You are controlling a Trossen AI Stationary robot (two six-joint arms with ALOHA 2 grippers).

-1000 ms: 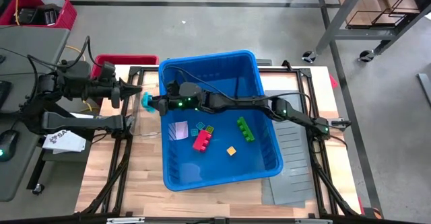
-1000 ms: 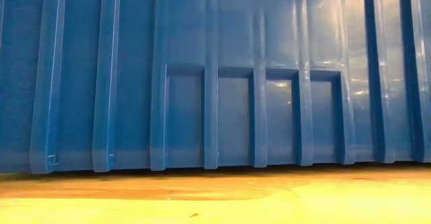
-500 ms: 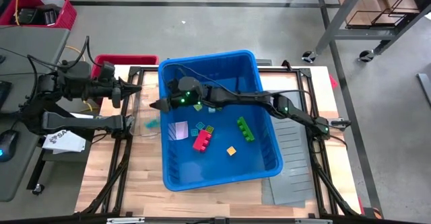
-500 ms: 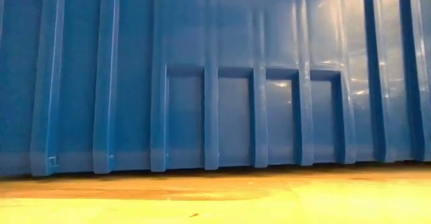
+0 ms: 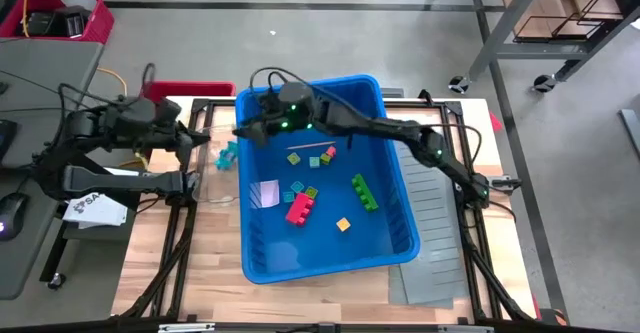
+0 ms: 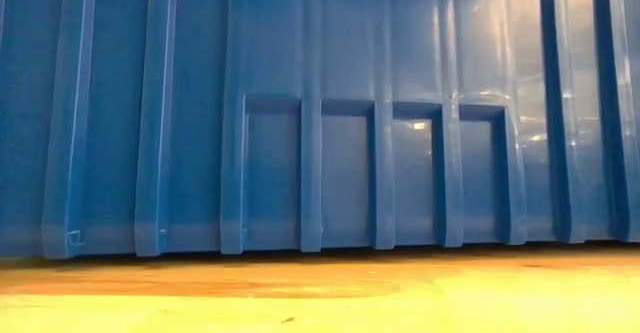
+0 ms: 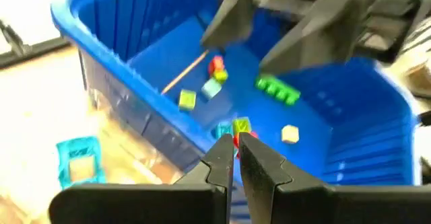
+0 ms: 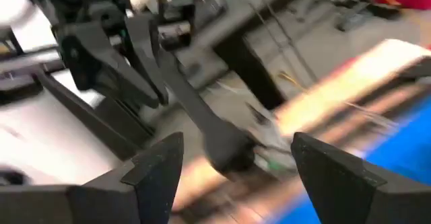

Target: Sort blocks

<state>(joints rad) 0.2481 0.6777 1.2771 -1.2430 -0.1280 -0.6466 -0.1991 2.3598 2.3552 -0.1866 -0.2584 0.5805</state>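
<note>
The blue bin [image 5: 400,248] stands mid-table and fills the low view [image 6: 320,113]. On its floor lie a green block [image 5: 365,191], a red-pink block [image 5: 299,209], an orange block [image 5: 343,224] and several small ones [image 5: 322,158]. Teal blocks [image 5: 228,154] lie on the table left of the bin, and one also shows in the left wrist view [image 7: 79,160]. My right gripper [image 5: 241,131] hovers open and empty over the bin's far left corner [image 8: 236,150]. My left gripper [image 5: 205,138] is shut and empty just left of the bin [image 7: 236,160].
A clear tray [image 5: 212,178] lies on the table by the teal blocks. A pale square piece [image 5: 265,193] and a thin stick [image 5: 300,149] lie in the bin. Grey panels [image 5: 432,235] lie right of the bin. A red crate [image 5: 170,93] stands behind my left arm.
My right gripper had a teal block at the bin's left wall a second ago. The block has left its fingers and lies on the table left of the bin. The gripper has since moved toward the table's far edge. My left arm has shifted slightly.
</note>
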